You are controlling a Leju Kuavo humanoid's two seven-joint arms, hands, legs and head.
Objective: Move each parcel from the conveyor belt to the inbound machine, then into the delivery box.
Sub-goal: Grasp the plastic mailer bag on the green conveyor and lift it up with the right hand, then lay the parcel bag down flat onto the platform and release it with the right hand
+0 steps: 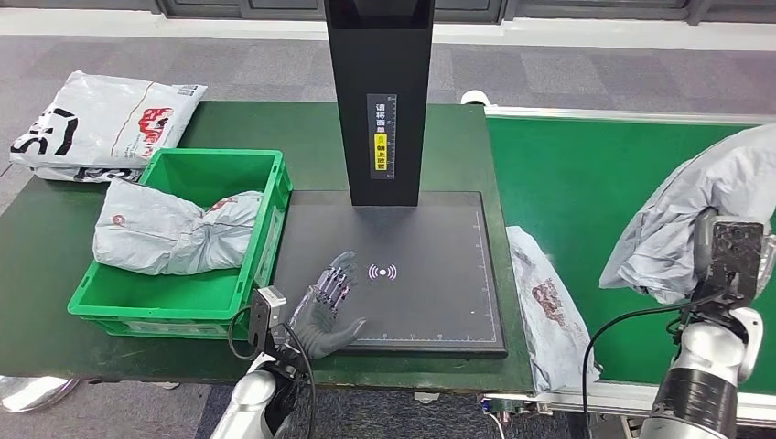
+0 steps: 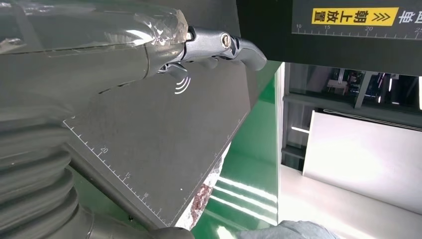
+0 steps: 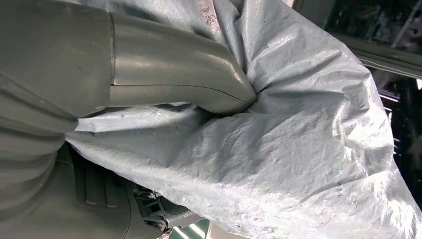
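The robot's right hand is up over the green conveyor belt, near its right edge, with a big grey parcel bunched in its grip; in the right wrist view the thick thumb presses deep into the crinkled plastic, and the parcel hangs clear of the belt. The right forearm rises steeply from below with the wrist turned up toward the bag. The left hand lies low over the front left part of the inbound machine's black scanning pad, fingers spread and stretched forward, holding nothing, pointing toward the white signal mark. The black post of the machine stands at the back edge of the pad. A second parcel lies flat along the left edge of the belt, just beside the pad. The green delivery box sits at the pad's left edge, with a crumpled grey parcel inside, draped over the box's left wall. More parcels are stacked at the back left corner of the desk.
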